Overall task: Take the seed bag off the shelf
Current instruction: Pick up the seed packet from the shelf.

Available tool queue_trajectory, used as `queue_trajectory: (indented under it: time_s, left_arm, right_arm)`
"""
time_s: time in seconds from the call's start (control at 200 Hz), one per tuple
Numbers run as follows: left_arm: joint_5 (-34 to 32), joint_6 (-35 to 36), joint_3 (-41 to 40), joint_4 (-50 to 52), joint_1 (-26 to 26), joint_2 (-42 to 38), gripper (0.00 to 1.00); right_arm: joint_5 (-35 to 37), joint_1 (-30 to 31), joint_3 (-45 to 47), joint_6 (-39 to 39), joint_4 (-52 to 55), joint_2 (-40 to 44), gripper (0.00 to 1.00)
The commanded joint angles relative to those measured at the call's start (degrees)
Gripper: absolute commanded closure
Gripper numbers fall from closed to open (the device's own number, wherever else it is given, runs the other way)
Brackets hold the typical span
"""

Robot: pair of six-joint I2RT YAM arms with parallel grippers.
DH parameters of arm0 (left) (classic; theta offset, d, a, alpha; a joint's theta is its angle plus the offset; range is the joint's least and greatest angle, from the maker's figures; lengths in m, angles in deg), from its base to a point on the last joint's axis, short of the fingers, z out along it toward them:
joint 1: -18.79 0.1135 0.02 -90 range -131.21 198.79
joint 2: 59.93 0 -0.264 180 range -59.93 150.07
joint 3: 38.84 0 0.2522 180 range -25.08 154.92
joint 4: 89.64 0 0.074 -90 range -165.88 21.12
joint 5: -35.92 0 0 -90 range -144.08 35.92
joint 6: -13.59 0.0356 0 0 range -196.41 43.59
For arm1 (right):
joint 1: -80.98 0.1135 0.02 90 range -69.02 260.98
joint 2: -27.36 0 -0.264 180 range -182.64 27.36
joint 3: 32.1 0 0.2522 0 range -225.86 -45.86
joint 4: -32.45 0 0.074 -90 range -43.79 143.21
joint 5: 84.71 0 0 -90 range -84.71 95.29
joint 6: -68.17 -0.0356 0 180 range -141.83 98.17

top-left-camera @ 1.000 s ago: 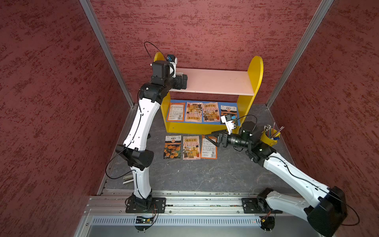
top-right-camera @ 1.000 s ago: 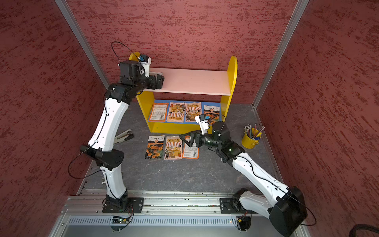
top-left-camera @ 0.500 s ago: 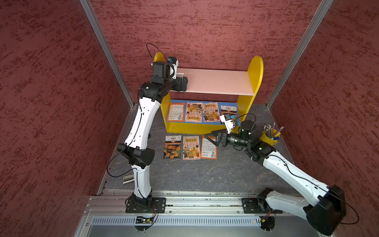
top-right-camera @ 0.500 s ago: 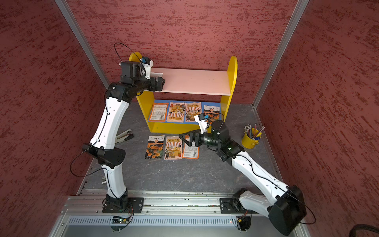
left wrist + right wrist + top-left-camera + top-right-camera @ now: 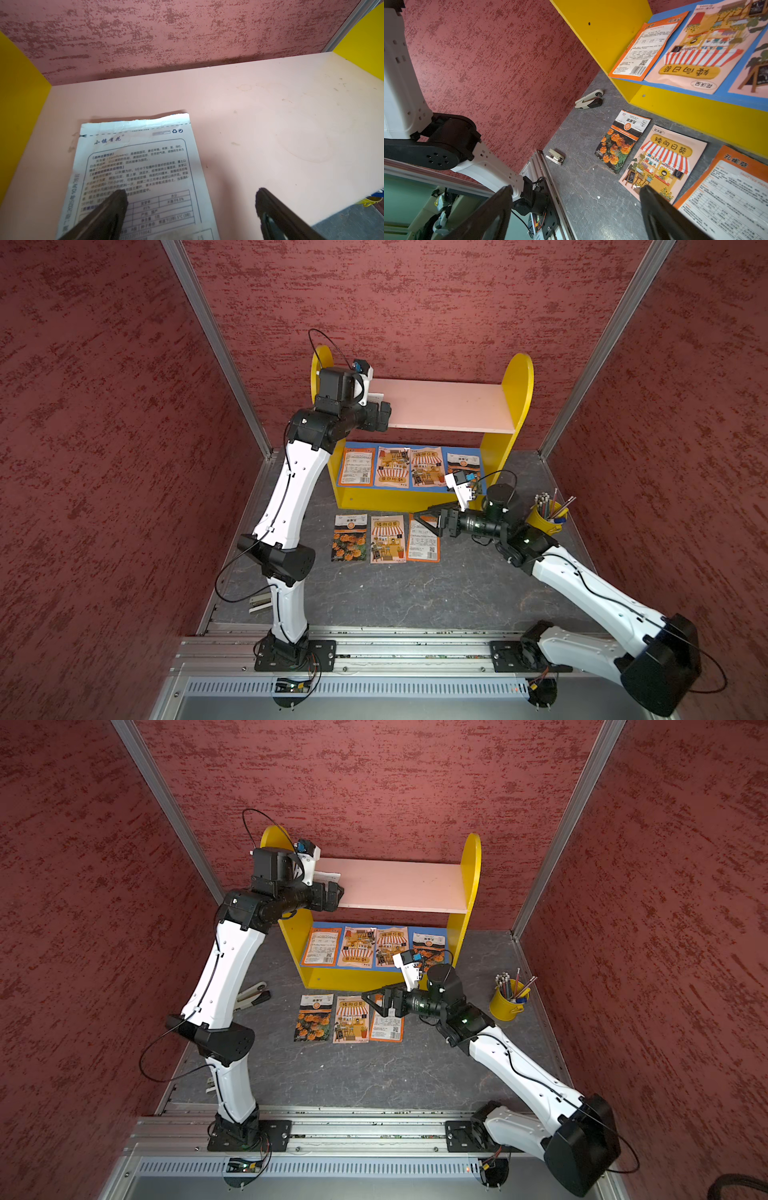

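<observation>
The shelf (image 5: 449,406) (image 5: 399,886) stands against the back wall, with yellow sides, a pink upper board and a blue lower board. A white seed bag (image 5: 137,162) printed with text lies flat at the left end of the upper board; only its corner (image 5: 329,877) shows in a top view. My left gripper (image 5: 191,194) (image 5: 384,416) is open at that board's front edge, one finger (image 5: 112,207) over the bag, nothing gripped. Several more seed bags (image 5: 409,466) lie on the lower board. My right gripper (image 5: 576,189) (image 5: 422,519) hangs open and empty above the floor.
Three seed packets (image 5: 386,537) lie on the grey floor in front of the shelf, under the right gripper. A yellow pencil cup (image 5: 546,516) stands at the right. A stapler (image 5: 251,996) and a smaller one (image 5: 555,156) lie at the left. Red walls close in.
My left gripper has shifted slightly right along the front of the upper board, still open. The right arm has hardly moved.
</observation>
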Motion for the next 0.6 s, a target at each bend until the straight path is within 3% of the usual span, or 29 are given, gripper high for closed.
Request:
queue_trajectory:
  time_s: [0.0, 0.281, 0.596]
  left_arm:
    - [1.38, -2.3, -1.36, 4.32, -0.88, -1.26, 0.0]
    - [1.6, -3.38, -1.32, 0.56, -0.94, -2.84, 0.0]
    - [0.4, -4.73, -2.29, -14.1, -0.24, -3.44, 0.0]
  right_arm:
    - [0.66, 0.46, -0.77, 0.2, -1.42, 0.37, 0.01]
    - [0.7, 0.47, -1.46, 0.2, -1.72, 0.21, 0.02]
    - [0.49, 0.9, -1.48, -4.03, -7.87, -0.07, 0.02]
